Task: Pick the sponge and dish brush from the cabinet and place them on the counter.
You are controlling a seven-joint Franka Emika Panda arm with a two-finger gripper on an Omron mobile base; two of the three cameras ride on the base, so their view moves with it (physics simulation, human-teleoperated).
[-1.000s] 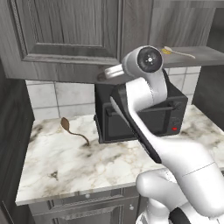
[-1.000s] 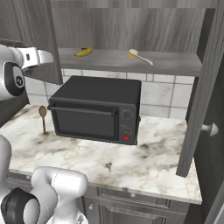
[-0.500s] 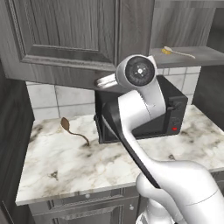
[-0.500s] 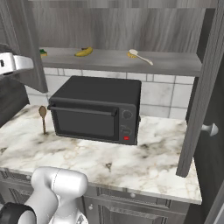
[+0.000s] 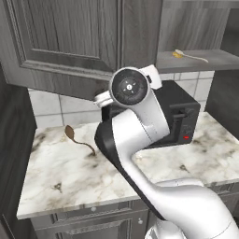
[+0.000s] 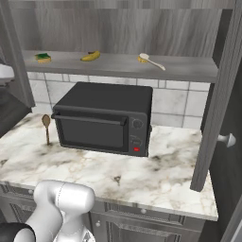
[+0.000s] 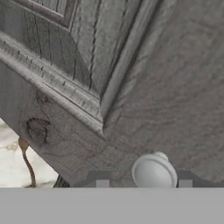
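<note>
Grey wood-grain cabinet (image 5: 70,42): left base view shows its door swung out, dish brush (image 5: 189,55) shelved. Right base view: sponge (image 6: 43,57) on the shelf, counter (image 6: 156,177) below. Hand view: gripper (image 7: 143,183) straddles the knob (image 7: 154,171), contact uncertain; fingertips may slip off.

Your two carrying surfaces, itemised.

Grey shelf of the dark wood-grain wall cabinet (image 6: 189,71): at its left end you have a small rectangular sponge, dark green over yellow (image 6: 43,57); near the middle, a curved yellow banana (image 6: 90,56); right of it, well apart, a dish brush with thin white handle and small yellow head (image 6: 150,60), lying flat.

White marble worktop with brown-grey veins (image 6: 156,175): you have a black microwave oven (image 6: 106,117) standing toward the back edge, and a brown long-handled wooden spoon (image 6: 46,126) just beside its left side.
</note>
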